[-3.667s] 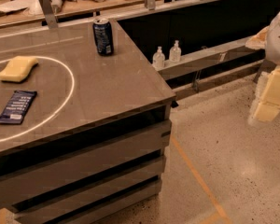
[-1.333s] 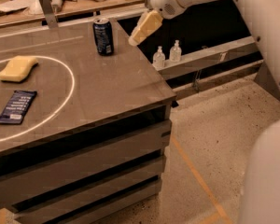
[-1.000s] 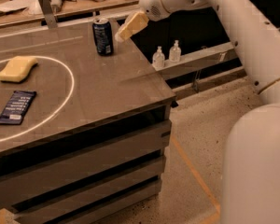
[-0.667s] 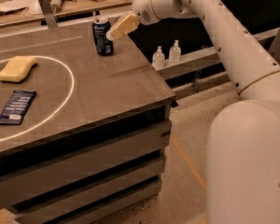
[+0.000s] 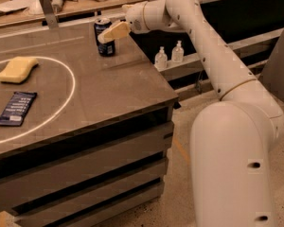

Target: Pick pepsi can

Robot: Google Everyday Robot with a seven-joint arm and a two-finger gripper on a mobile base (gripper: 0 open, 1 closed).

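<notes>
The pepsi can [image 5: 104,48], a small dark blue can with a silver top, stands upright near the far right edge of the grey table [image 5: 113,91]. My gripper [image 5: 103,38], cream coloured, reaches in from the right at the end of the white arm [image 5: 203,46]. It sits at the can's upper half and overlaps the can's right side in the camera view. The can stands on the table.
A yellow sponge [image 5: 16,69] and a flat dark blue snack packet [image 5: 16,108] lie on the left, within a white circle line [image 5: 72,86]. Two small clear bottles [image 5: 168,56] stand on a ledge right of the table. A cluttered bench [image 5: 19,6] runs behind.
The gripper has swung in from the right and moved left and down until it reaches the can. The can, sponge and packet have not moved.
</notes>
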